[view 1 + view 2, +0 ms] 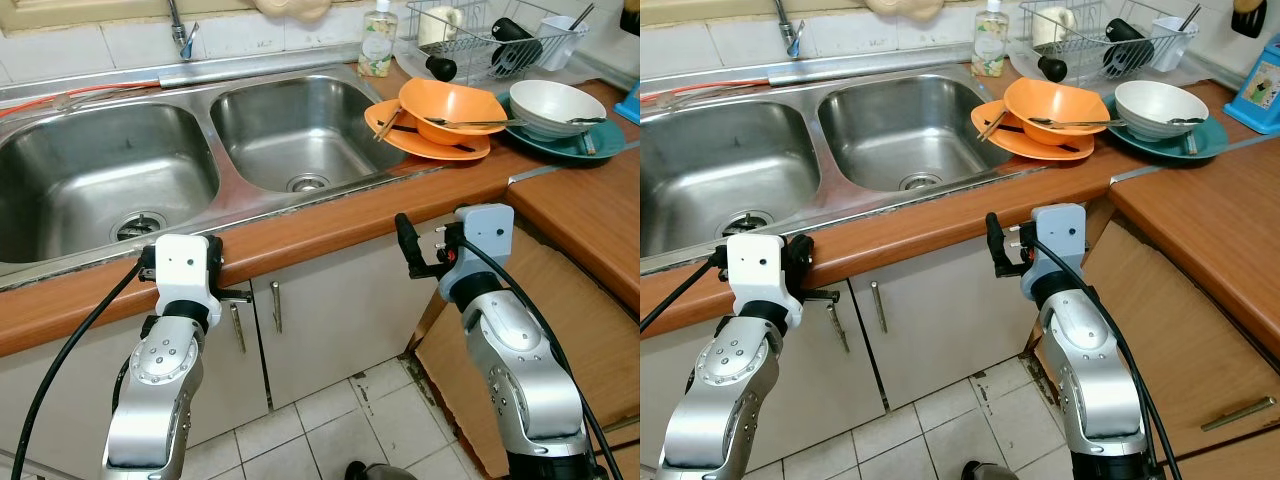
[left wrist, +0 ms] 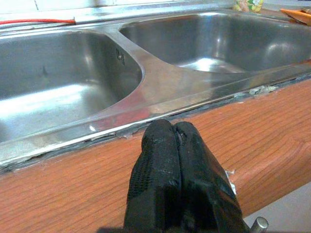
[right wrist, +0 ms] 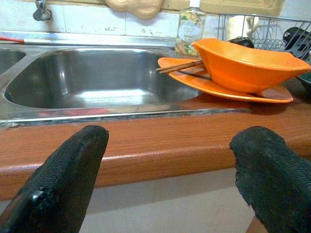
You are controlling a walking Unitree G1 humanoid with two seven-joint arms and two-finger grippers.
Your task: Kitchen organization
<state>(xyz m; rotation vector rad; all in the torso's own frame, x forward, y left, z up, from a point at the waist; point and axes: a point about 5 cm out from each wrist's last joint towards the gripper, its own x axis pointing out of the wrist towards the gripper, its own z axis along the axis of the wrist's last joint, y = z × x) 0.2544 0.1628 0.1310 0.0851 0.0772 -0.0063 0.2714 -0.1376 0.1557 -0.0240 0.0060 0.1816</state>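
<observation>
The robot stood before the wooden desk (image 1: 330,232) with its double sink (image 1: 225,150). Both basins held nothing, and nothing had yet been lifted. The dirty dishes sat at the far right of the desk, just right of the right basin: an orange bowl (image 1: 450,108) on an orange plate (image 1: 395,130) with chopsticks (image 3: 179,67) across the plate's left edge, and, right of them, a white bowl (image 1: 555,105) on a teal plate (image 1: 590,145). Behind them stood a wire dish rack (image 1: 490,45) and a soap bottle (image 1: 378,40).

The left hand (image 2: 175,145) hovered at the desk's near edge, in front of the divide between the basins, its fingers pressed together and holding nothing. The right hand (image 3: 170,170) hovered just short of the desk's near edge, in front of the right basin, its fingers spread wide apart and empty.

This looked like the approach stage, before any grasp. The next move likely called for the right hand to rise above the desk edge and reach far and right toward the orange bowl, taking its rim without tipping the spoon (image 1: 470,123) lying across it.
</observation>
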